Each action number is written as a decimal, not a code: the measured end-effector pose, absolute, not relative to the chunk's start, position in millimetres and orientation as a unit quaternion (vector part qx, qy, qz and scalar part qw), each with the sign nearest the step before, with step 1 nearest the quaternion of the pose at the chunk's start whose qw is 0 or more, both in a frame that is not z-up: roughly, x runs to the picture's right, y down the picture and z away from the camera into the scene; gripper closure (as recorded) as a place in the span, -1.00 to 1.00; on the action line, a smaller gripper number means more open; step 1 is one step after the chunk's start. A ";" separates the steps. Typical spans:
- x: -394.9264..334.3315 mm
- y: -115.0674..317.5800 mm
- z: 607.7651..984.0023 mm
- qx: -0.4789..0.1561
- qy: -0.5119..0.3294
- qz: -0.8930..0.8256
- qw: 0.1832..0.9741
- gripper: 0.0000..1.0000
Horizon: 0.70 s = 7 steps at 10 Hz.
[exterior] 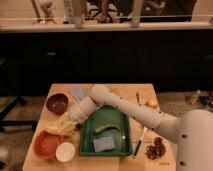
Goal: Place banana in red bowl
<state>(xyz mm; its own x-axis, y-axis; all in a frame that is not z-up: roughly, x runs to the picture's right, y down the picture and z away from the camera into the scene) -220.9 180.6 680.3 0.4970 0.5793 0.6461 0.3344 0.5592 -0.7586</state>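
The banana (58,129) is a pale yellow curved piece at the end of my gripper (68,123), which is shut on it. It hangs low over the wooden table (125,91), just above and to the right of the red bowl (46,145). The bowl is bright orange-red with a lighter inside and stands at the table's front left corner. My white arm (130,110) reaches in from the lower right across the green tray (125,142). The banana's end is near the bowl's far rim, not inside it.
A small white bowl (65,151) touches the red bowl's right side. A dark maroon bowl (56,103) stands behind. The tray holds a green curved item (108,128) and a grey-blue sponge (102,144). Dark grapes (156,149), a utensil (139,145) and a small yellow-orange fruit (151,103) lie to the right.
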 end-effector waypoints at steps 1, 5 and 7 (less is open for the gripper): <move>-229.2 187.6 683.3 -0.471 -0.493 0.083 0.727 1.00; -245.7 202.3 690.8 -0.486 -0.491 0.088 0.718 1.00; -251.5 205.9 691.7 -0.490 -0.491 0.089 0.714 1.00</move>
